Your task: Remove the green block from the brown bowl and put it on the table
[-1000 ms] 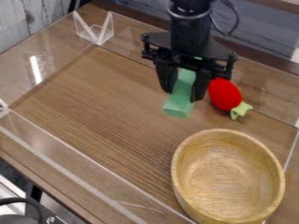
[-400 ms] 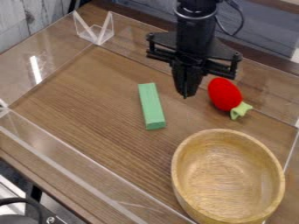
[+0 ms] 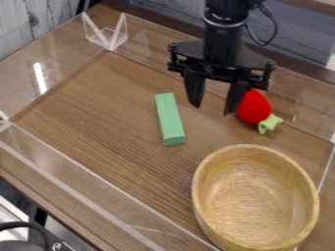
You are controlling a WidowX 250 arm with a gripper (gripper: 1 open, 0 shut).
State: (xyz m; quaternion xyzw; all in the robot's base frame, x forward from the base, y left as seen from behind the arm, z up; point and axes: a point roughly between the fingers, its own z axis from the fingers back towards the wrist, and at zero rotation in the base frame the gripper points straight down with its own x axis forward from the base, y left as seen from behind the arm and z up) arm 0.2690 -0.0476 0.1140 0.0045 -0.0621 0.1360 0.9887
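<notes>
The green block (image 3: 169,119) lies flat on the table (image 3: 98,113), left of centre, with nothing touching it. My gripper (image 3: 216,98) hangs pointing down just to the block's right, open, with nothing between its fingers. The brown bowl (image 3: 257,150) sits at the front right, and no object shows inside it. The gripper stands behind the bowl and apart from it.
A red strawberry toy (image 3: 252,102) with a small green top (image 3: 269,125) lies right beside the gripper's right finger. Clear acrylic walls (image 3: 46,69) run along the table's edges. A small clear stand (image 3: 105,32) is at the back left.
A second ago the block stood tilted between the fingers. It has since been let go and lies flat to the left. The jaws have spread wider and the gripper has shifted slightly right.
</notes>
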